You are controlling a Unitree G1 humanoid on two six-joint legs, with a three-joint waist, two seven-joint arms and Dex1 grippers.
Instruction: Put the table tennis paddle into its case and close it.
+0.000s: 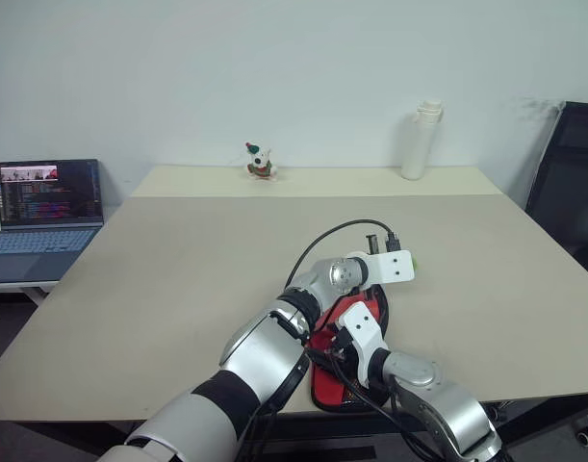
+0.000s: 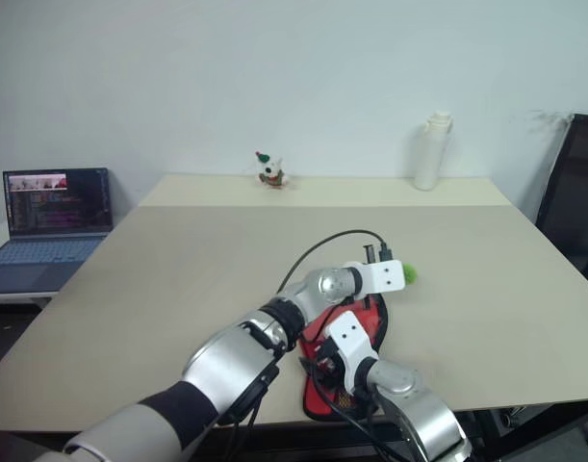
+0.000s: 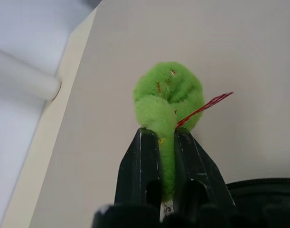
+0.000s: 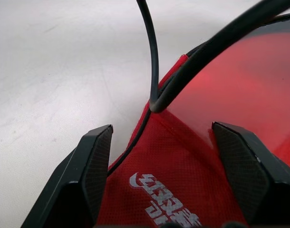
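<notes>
Plainly, our left hand (image 3: 159, 156) is clamped on a fuzzy green pompom (image 3: 167, 97), which looks separate from the case (image 1: 349, 380); a thin red thread trails off it. The case lies at the desk's (image 1: 178, 279) near edge, under both our arms, its red logo panel up. Our right hand (image 4: 161, 166) hangs with its fingers spread wide over that panel, holding nothing.

We judge the main risk is the soft case sliding or lifting when it is handled, since nothing pins it; it could slip off the near edge. A black cable (image 4: 152, 52) draped across the case could also snag.

Our left wrist view shows the grip on the pompom; the head views show just a green speck beyond the case. Whether the red behind the mesh is the table tennis paddle, we cannot tell
</notes>
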